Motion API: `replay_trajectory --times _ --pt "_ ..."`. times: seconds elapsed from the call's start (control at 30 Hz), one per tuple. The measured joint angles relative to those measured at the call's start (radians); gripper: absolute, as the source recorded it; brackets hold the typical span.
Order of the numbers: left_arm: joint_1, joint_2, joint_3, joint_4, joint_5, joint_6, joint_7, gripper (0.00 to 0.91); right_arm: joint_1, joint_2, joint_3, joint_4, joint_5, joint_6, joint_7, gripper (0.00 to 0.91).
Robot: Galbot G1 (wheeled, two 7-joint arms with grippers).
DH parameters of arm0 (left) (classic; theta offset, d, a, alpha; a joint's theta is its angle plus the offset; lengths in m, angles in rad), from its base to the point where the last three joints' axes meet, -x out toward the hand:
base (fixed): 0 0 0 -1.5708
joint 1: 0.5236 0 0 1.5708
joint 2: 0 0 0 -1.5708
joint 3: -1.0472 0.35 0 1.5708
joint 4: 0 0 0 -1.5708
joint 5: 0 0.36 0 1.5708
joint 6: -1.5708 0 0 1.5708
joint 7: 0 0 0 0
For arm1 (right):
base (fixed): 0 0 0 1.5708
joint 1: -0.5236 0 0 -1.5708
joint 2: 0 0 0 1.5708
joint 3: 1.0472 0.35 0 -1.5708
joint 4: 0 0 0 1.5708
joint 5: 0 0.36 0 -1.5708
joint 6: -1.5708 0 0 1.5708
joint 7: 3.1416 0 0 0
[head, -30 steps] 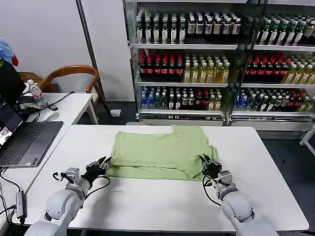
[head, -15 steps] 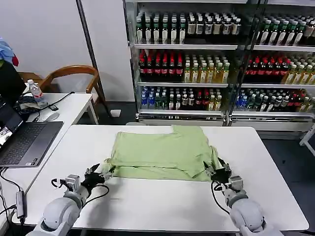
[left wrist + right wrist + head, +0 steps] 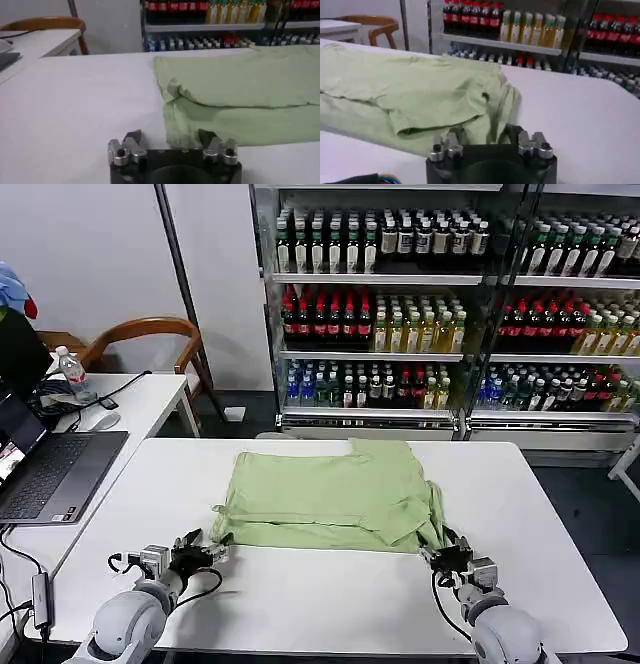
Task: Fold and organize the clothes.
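Resting low over the near part of the white table, the left gripper sits at the near-left corner of the green shirt, its fingers spread apart with the shirt's near edge just ahead of them; the left wrist view shows nothing held between them. The right gripper sits at the shirt's near-right corner, fingers likewise apart, with the rumpled hem lying between and just beyond the tips; whether they touch the cloth cannot be told. The shirt lies flat at the centre of the table, folded into a roughly rectangular stack with an upper layer overlapping a lower layer along the near edge, and a small crease on the left side. To the robot's left, a laptop rests on a side desk. Beyond the table stand shelves of bottled drinks.
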Motion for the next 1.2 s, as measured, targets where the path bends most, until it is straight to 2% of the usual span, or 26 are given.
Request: replay_trajectory --times 0.53,1.2 --pt "0.048 0.017 -0.011 -0.046 -0.001 0.022 0.000 0.040 -0.082 -0.037 0.052 0.072 0.007 -0.007 -0.009 0.000" --pt "0.458 0.019 -0.185 -0.334 -0.002 -0.034 0.000 0.040 -0.441 -0.046 0.190 0.308 -0.107 0.048 -0.018 0.000"
